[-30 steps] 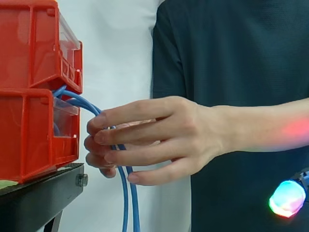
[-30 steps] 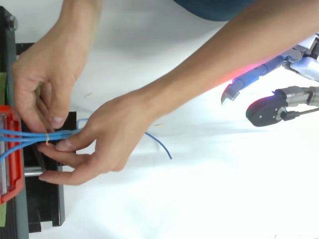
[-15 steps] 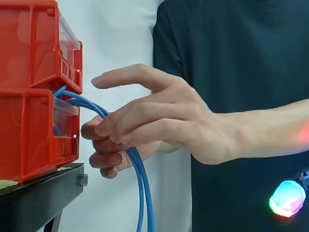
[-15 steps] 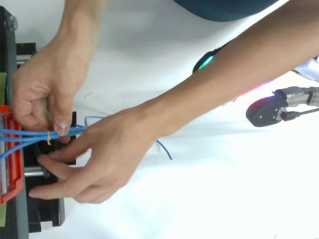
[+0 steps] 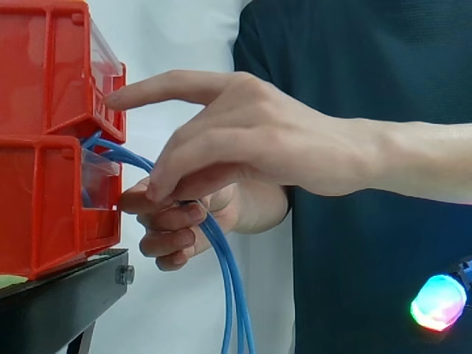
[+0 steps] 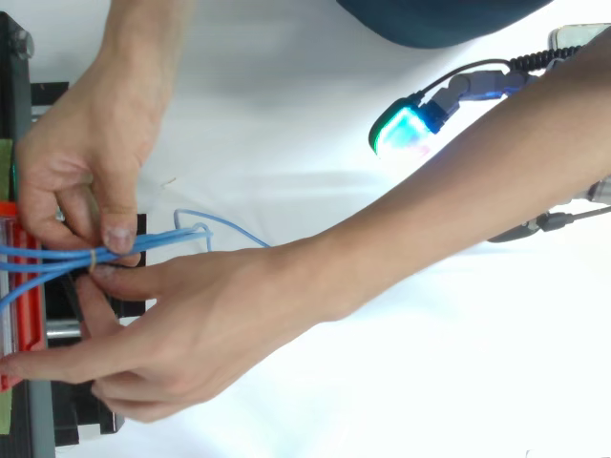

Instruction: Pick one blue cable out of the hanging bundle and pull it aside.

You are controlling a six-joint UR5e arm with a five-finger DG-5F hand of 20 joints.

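The blue cables (image 5: 230,287) come out between the red bins (image 5: 44,206) at the left, arc over the edge of the black stand (image 5: 59,295) and hang straight down just right of it. A small band (image 6: 93,258) ties them close to the bins. A person's far hand (image 6: 86,162) pinches the bundle at the band. The near hand (image 5: 251,140) reaches over it towards the bins.

The cables look thin, light and limp, with a smooth jacket that is likely slippery, and the strands lie tight against one another. A hold below the band seems best, where they hang free. One strand throws a loose loop (image 6: 215,222) to the right of the bundle and stands apart from the rest, so it is the easiest one to take. Pulling at the band itself would probably drag the whole bundle.

The robot hand (image 6: 406,129) waits well to the right of the cables. Whether it is apart or together cannot be told. The space right of the bundle is open, but the person's forearm (image 6: 458,181) lies across the way in. The bins and stand close off the left.
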